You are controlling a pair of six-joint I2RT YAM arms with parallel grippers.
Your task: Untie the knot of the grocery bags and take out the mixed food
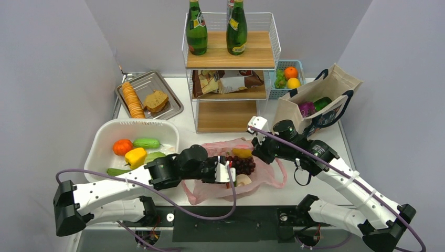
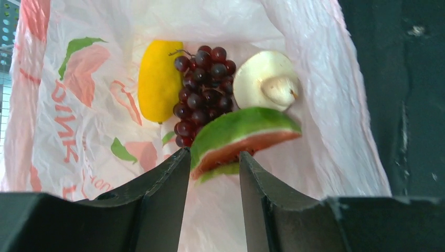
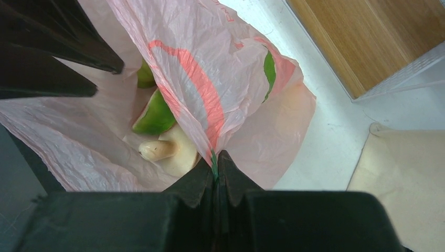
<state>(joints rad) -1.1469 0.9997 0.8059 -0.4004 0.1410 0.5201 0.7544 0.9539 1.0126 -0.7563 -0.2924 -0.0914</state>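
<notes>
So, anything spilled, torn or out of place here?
Nothing stands out. The pink bag lies open, unspilled, with lemon, grapes and mushroom inside; the right claw pinches its rim, the left claw hovers open above a watermelon slice.

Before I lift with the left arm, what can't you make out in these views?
- Left wrist: how far the left gripper's open fingertips are above the watermelon slice.
- Right wrist: the grapes and lemon; a fold of the pink bag, clamped by the right gripper, covers them.
- Top: what lies beneath the grapes; they and the left gripper cover it.
</notes>
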